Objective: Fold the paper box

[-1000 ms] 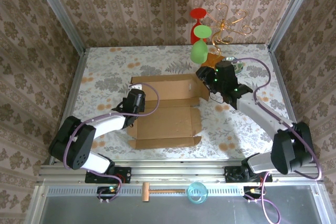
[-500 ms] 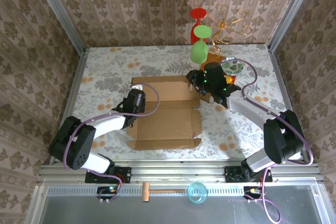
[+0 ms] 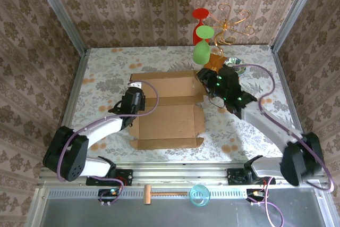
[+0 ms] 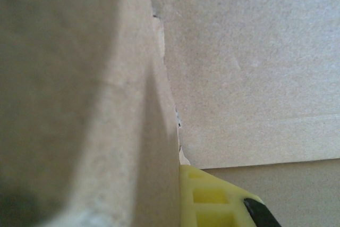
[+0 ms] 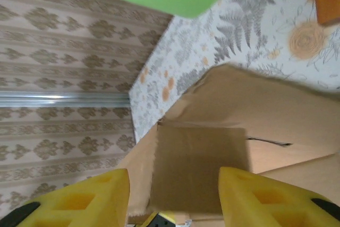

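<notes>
Flowery tablecloth (image 3: 106, 78), busy wallpaper all round, and the cardboard box (image 3: 170, 123) sits mid-table, half formed: back panel (image 3: 170, 86) tipped up, front lying flat. The left gripper (image 3: 134, 91) is pressed to the left side flap (image 4: 79, 104), I guess to prop it upright. Its wrist camera catches one yellow finger (image 4: 212, 203) beside cardboard, so I can't tell if it's clamped. The right gripper (image 3: 204, 78) hovers at the far right corner, jaws spread wide around a small end flap (image 5: 199, 168), probably lining up to tuck it in.
</notes>
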Controlling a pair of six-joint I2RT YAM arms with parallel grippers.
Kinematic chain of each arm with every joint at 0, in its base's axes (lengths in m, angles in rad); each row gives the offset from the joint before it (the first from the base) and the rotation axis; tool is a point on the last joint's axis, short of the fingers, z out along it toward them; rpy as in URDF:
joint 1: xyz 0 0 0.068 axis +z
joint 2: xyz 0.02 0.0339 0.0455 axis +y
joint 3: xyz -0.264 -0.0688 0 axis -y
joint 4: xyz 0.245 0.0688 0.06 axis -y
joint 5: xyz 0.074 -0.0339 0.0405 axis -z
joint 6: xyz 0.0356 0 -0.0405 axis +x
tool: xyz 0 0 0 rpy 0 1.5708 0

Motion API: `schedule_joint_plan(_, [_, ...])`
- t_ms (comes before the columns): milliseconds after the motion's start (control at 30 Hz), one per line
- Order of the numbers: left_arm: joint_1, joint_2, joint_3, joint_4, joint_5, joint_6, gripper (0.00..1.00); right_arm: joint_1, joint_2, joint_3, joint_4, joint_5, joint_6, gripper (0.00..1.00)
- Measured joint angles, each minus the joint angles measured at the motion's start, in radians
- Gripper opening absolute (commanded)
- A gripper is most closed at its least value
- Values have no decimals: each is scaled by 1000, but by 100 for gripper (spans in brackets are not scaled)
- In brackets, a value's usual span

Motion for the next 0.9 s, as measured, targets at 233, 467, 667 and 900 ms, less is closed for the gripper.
schedule_joint_plan(233, [47, -93, 23, -76, 43, -11, 0, -28, -246, -232, -45, 56, 0, 30])
schedule_joint_plan(467, [68, -108, 86, -164, 77, -38, 0, -37, -139, -301, -28, 55, 25, 28])
schedule_joint_plan(667, [96, -108, 145, -226, 101, -61, 0, -39, 17, -276, 42, 53, 29, 27])
schedule_joint_plan(900, [103, -108, 170, -275, 109, -83, 0, -33, 78, -181, 102, 49, 31, 29])
